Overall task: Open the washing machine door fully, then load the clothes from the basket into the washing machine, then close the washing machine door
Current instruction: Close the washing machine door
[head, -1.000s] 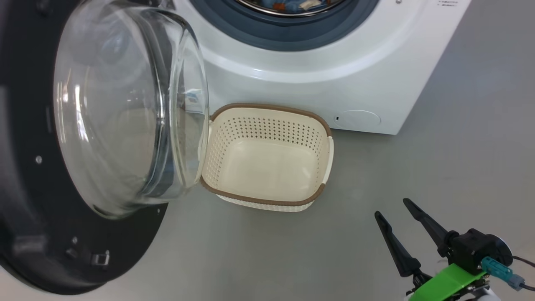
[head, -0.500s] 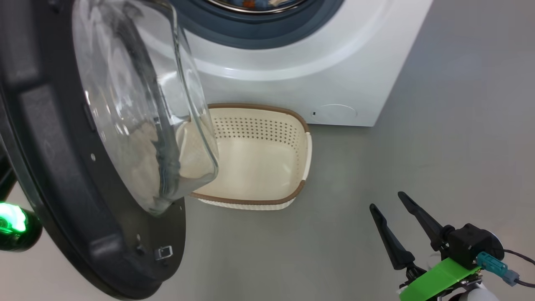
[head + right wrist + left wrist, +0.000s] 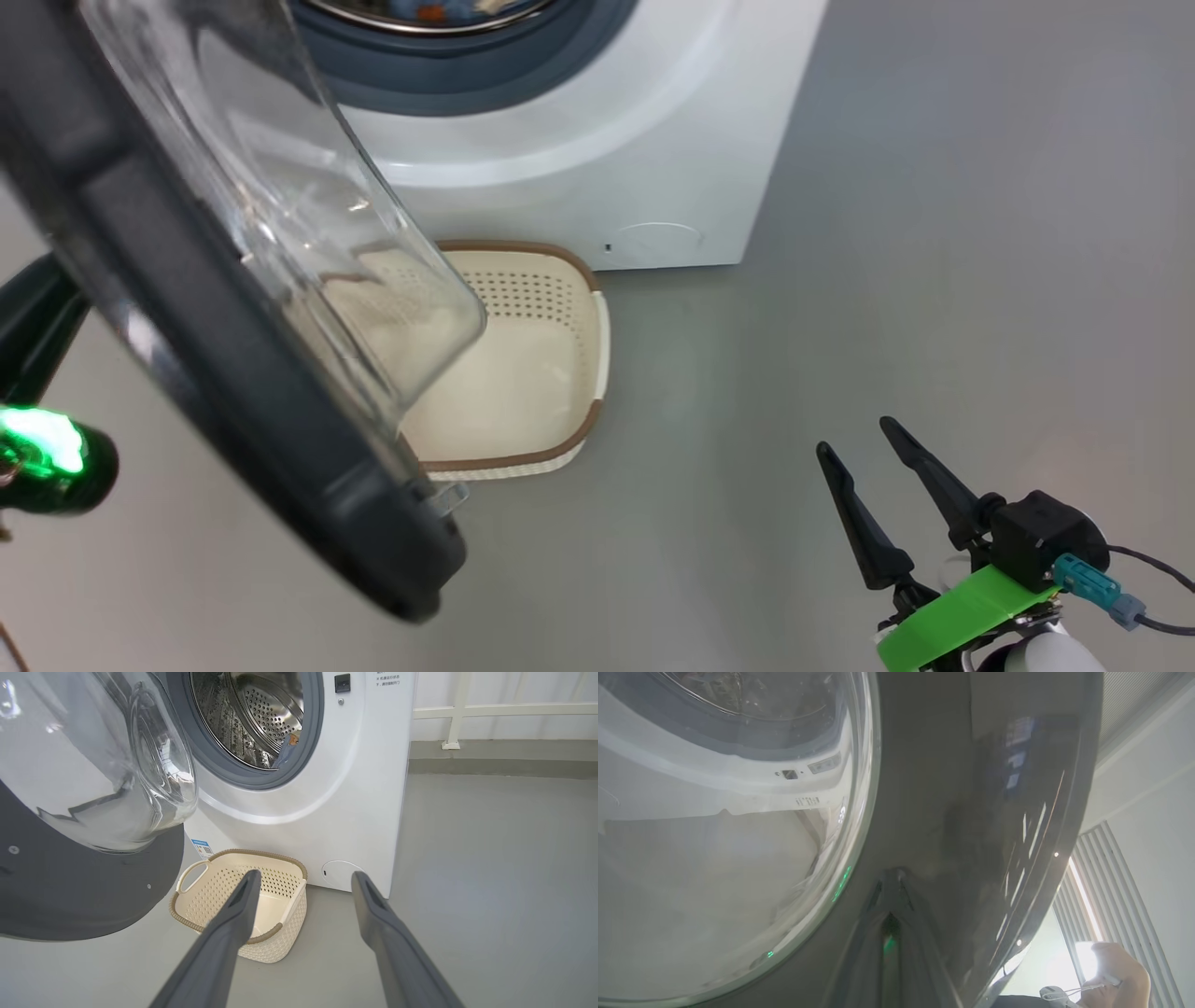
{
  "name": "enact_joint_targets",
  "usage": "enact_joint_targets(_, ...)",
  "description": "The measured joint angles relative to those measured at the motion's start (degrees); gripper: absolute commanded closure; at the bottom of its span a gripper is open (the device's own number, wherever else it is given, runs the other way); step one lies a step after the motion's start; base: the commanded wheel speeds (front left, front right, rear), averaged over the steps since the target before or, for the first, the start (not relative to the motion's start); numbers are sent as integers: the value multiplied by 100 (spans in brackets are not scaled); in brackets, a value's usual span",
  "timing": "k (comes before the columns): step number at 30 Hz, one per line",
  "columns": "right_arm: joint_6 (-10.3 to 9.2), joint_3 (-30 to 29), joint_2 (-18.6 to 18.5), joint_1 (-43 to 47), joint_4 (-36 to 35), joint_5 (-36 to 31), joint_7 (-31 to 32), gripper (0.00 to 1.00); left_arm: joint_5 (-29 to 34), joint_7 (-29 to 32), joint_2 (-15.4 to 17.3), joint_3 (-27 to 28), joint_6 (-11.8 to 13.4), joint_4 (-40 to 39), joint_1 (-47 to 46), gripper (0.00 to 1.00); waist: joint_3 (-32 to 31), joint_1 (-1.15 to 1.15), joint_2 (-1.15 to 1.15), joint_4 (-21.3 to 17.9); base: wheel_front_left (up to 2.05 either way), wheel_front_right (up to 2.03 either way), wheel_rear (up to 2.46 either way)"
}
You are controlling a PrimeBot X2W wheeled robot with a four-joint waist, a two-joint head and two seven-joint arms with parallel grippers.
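The washing machine door (image 3: 233, 392) stands partly open at the left, its glass bowl (image 3: 308, 233) facing the white washing machine (image 3: 597, 149). My left gripper (image 3: 893, 879) is shut, its tips against the glossy black outer rim (image 3: 924, 788) of the door. In the head view my left arm (image 3: 42, 457), with a green light, shows behind the door. Blue and orange clothes (image 3: 439, 11) lie in the drum, also glimpsed as clothes (image 3: 287, 746) at the gasket. The cream basket (image 3: 523, 459) on the floor is empty, partly behind the glass. My right gripper (image 3: 854, 437) hangs open and empty, well right of the basket (image 3: 275, 947).
Grey floor spreads to the right of the machine. The round filter cover (image 3: 658, 238) sits low on the machine's front. A person's hand (image 3: 1115, 970) holding a small device shows past the door's edge. A white rail (image 3: 460, 711) runs along the back wall.
The door has swung further round towards the machine and now looks nearly edge-on. The head camera has turned, shifting the scene left. My left arm has come into view; the right gripper stays open.
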Motion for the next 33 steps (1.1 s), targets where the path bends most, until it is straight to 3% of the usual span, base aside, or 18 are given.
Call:
enact_joint_targets(8, 0, 81, 97, -15, 110, 48, -64, 0, 176, -147, -220, -225, -261, 204, -249, 100, 29, 0, 0, -401, 0, 0, 0)
enact_joint_targets(21, 1, 140, 138, -146, 198, 98, -105, 0, 554, -720, -761, -522, -1062, 1060, -781, 100, 57, 0, 0, -707, 0, 0, 0)
enact_joint_targets(33, 0, 141, 158, -144, 205, 134, -107, 0, 948, -1381, -910, -623, -1551, 1861, -1457, 100, 145, 0, 0, -943, 0, 0, 0)
